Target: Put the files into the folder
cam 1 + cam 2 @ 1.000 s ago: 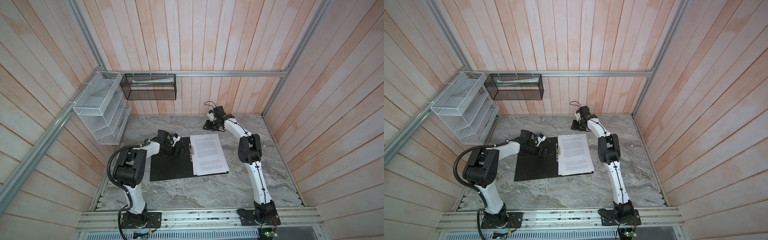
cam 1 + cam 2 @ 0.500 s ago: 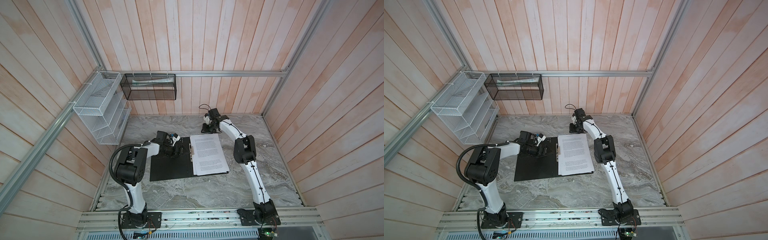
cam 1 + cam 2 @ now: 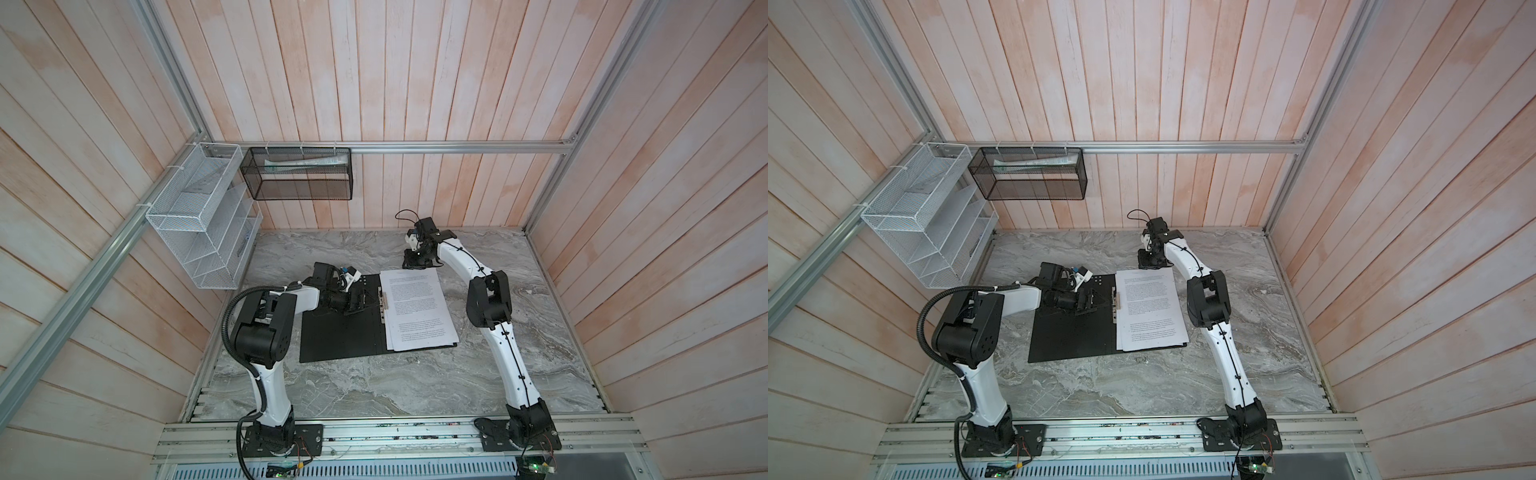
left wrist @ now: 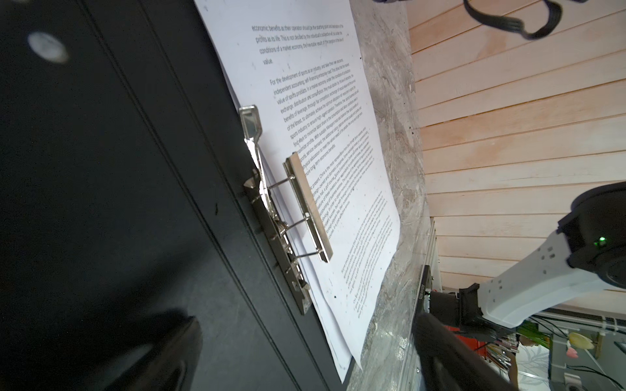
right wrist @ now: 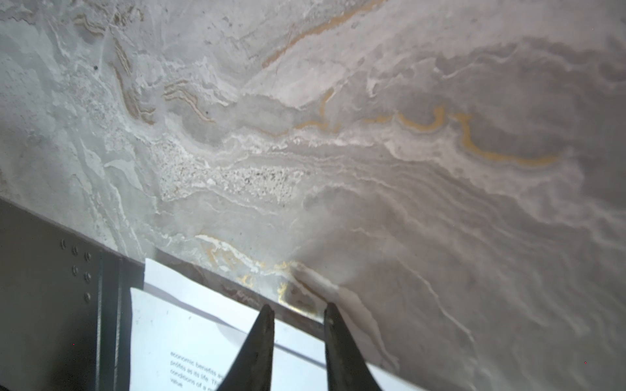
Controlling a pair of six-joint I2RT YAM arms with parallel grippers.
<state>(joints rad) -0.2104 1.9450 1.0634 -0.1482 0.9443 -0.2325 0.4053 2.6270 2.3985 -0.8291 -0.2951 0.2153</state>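
The folder lies open on the marble table, black inside up. The files, white printed sheets, rest on its right half beside the metal clip, whose bar stands raised above them. My left gripper hovers low over the folder's left half near the clip, open and empty. My right gripper sits at the far edge of the files, its jaws a narrow gap apart with nothing between them.
A white wire mesh organizer and a black mesh basket holding papers hang on the back-left walls. Wooden walls close in three sides. An aluminium rail runs along the front edge.
My right gripper has moved left and nearer, down to the far edge of the files. The left arm has hardly moved.
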